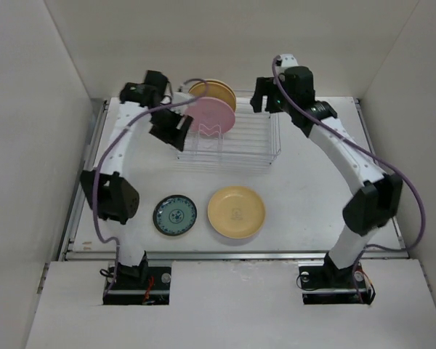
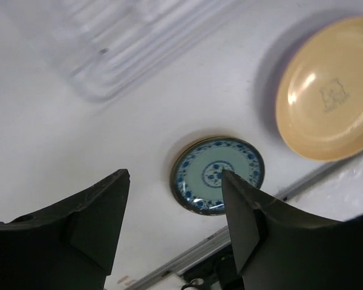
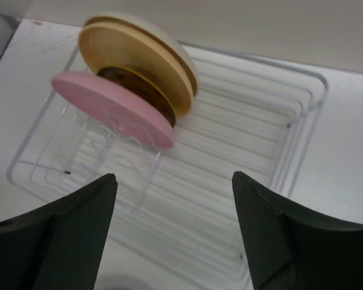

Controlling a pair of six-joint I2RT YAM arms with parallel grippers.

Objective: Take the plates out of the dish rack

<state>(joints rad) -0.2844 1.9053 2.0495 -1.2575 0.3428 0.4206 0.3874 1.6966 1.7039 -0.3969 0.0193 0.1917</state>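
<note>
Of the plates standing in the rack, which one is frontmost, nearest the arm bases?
The pink plate. It stands in front of the cream-tan plates in the dish rack, and it is the only pink one there.

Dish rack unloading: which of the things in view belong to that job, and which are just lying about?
Part of the job: dish rack; pink plate, tan plate and a dark-rimmed plate between them, all standing in the rack; teal patterned plate and yellow plate, already out and lying flat.

Just there: table; purple cables on the arms; white walls.
</note>
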